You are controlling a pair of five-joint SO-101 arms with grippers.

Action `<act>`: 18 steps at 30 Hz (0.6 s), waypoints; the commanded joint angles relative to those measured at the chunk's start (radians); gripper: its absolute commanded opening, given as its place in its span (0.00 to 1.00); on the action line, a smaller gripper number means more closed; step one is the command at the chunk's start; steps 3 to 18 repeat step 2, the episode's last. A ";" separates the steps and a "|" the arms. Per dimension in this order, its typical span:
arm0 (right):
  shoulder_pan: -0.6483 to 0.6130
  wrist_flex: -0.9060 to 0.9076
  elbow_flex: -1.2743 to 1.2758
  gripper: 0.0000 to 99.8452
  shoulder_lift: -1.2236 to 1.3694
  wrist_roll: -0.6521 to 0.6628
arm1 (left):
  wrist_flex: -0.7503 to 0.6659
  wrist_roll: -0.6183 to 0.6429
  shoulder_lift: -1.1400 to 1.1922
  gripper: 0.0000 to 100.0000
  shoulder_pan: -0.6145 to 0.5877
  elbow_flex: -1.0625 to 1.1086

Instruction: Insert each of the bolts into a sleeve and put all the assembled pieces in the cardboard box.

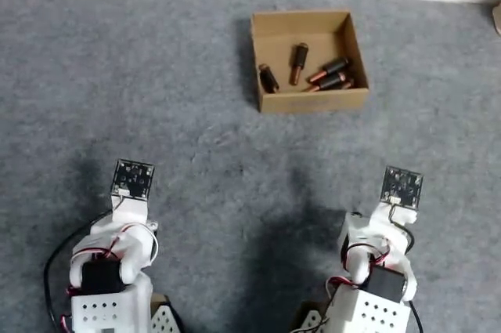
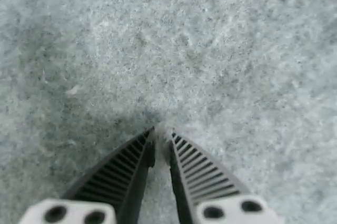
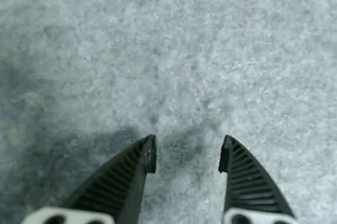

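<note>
Bolts (image 1: pixel 298 63) in cardboard box (image 1: pixel 313 101), left gripper (image 2: pixel 162 135) closed — right gripper (image 3: pixel 187 155) parted

Grey carpeted table (image 1: pixel 156 74) carries 1 open cardboard box (image 1: pixel 313 102) near its far edge.

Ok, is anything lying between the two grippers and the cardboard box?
Nothing visible does: grey carpet runs from the left gripper and the right gripper up to the cardboard box, where the assembled pieces lie inside.
</note>
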 commanded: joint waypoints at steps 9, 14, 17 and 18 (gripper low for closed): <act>0.010 0.002 0.108 0.18 -0.001 -0.006 | 0.005 -0.005 0.004 0.06 -0.015 0.022; 0.010 0.002 0.108 0.18 -0.001 -0.006 | 0.005 -0.005 0.004 0.06 -0.015 0.022; 0.010 0.002 0.108 0.18 -0.001 -0.006 | 0.005 -0.005 0.004 0.06 -0.015 0.022; 0.010 0.002 0.108 0.18 -0.001 -0.006 | 0.005 -0.005 0.004 0.06 -0.015 0.022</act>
